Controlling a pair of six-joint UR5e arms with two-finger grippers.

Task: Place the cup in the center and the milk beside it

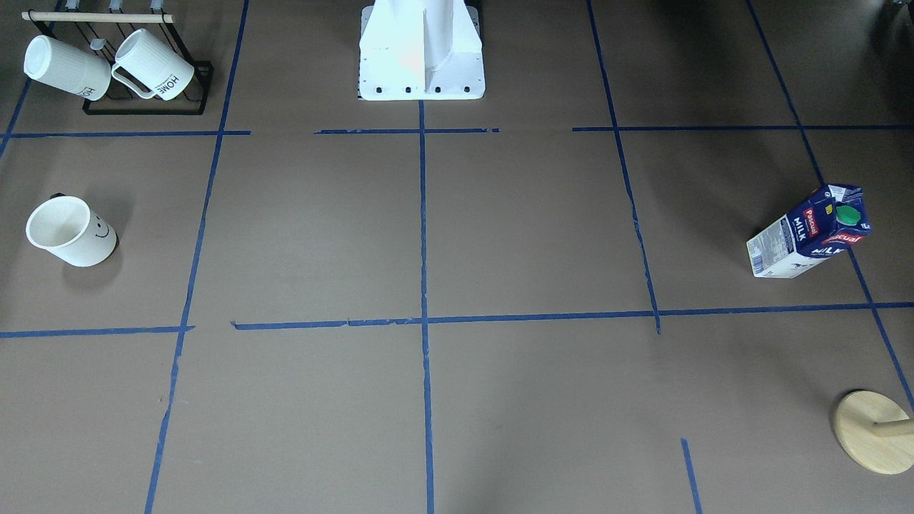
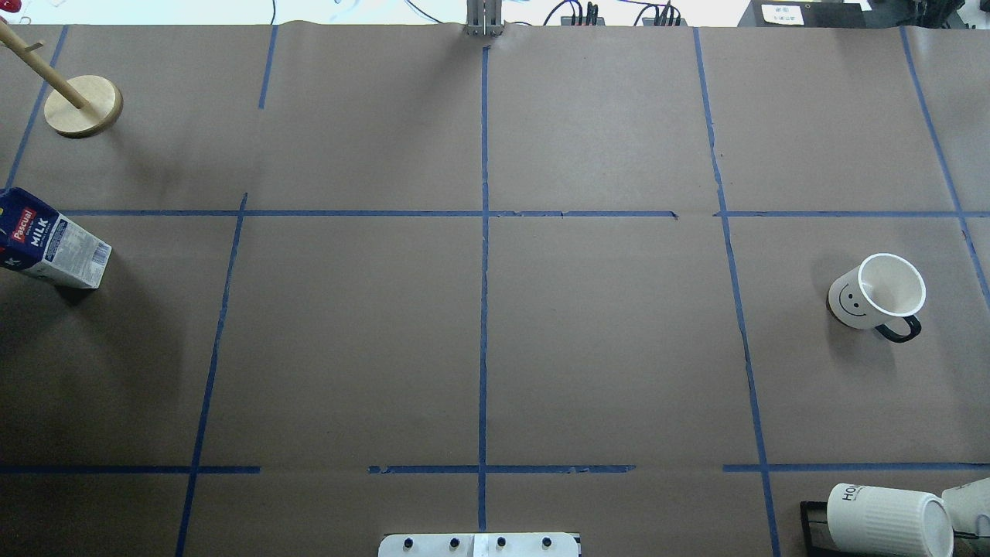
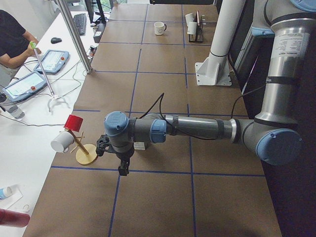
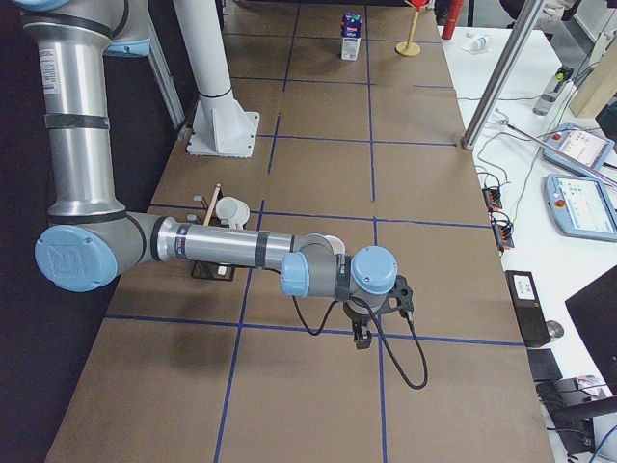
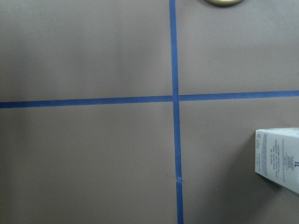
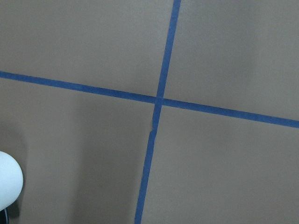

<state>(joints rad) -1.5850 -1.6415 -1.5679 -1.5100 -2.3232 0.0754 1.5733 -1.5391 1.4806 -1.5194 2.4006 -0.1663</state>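
The white smiley cup (image 1: 71, 232) stands upright on the robot's right side of the table, also in the overhead view (image 2: 878, 294), its black handle toward the robot. The milk carton (image 1: 810, 232) stands upright at the robot's far left (image 2: 50, 244); its lower corner shows in the left wrist view (image 5: 278, 156). The center (image 2: 483, 340) holds nothing. My left gripper (image 3: 122, 170) hangs above the table near the carton. My right gripper (image 4: 362, 338) hangs near the cup. Both show only in side views, so I cannot tell whether they are open or shut.
A black rack (image 1: 146, 107) holds two ribbed "HOME" mugs (image 2: 889, 518) at the robot's near right corner. A wooden peg stand (image 1: 875, 432) sits at the far left (image 2: 81, 104). The white robot base (image 1: 421, 53) is at the near middle edge.
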